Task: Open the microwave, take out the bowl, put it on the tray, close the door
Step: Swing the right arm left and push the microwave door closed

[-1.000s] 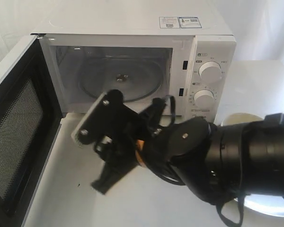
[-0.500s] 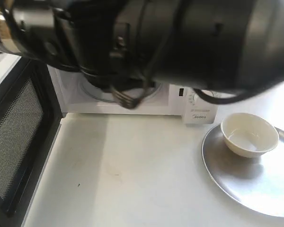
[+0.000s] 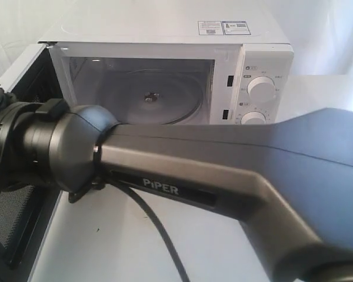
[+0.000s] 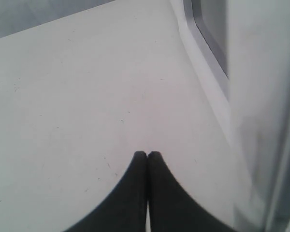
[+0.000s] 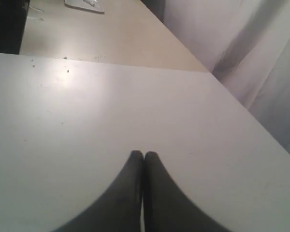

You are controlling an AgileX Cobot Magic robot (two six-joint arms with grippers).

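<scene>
I've swung an arm to nine o'clock to close the white mesh-lined door (image 3: 15, 226); left gripper (image 4: 147, 153) and right gripper (image 5: 143, 153) are pinched together, empty.

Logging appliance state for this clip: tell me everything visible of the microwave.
The microwave is a white box with stickers on top. Its door, dark mesh inside, is swung open at the left. The cavity holds only a glass turntable. Two round white knobs sit on the right panel. A dark robot arm crosses in front, hiding its lower edge.
</scene>
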